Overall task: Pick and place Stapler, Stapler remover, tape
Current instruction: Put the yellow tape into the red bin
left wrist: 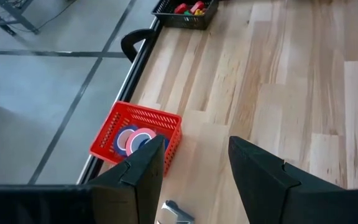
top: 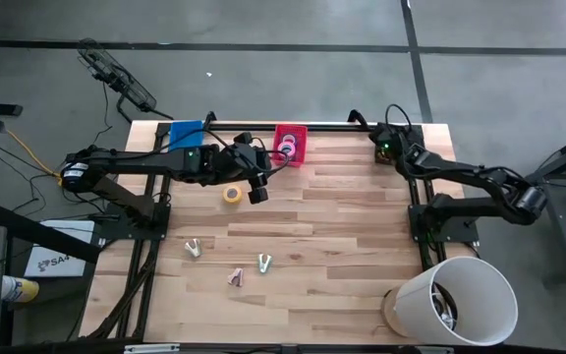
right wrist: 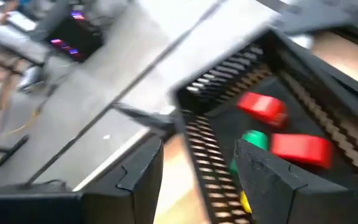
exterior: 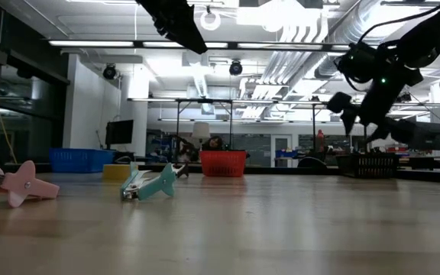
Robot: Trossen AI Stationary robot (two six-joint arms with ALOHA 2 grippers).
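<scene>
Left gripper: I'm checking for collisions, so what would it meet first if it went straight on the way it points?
Probably the red basket holding tape rolls; it sits just beyond the open left gripper, slightly to one side. Depth is unclear, so bare table is possible.

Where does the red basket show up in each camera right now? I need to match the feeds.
High view: the red basket sits at the table's far edge, centre, beside the left gripper.
Low view: red basket far back, mid-picture.
Left wrist view: red basket at the table edge, holding tape rolls.
Right wrist view: not in it.
Shared landmark: the black basket, also in both wrist views.
</scene>
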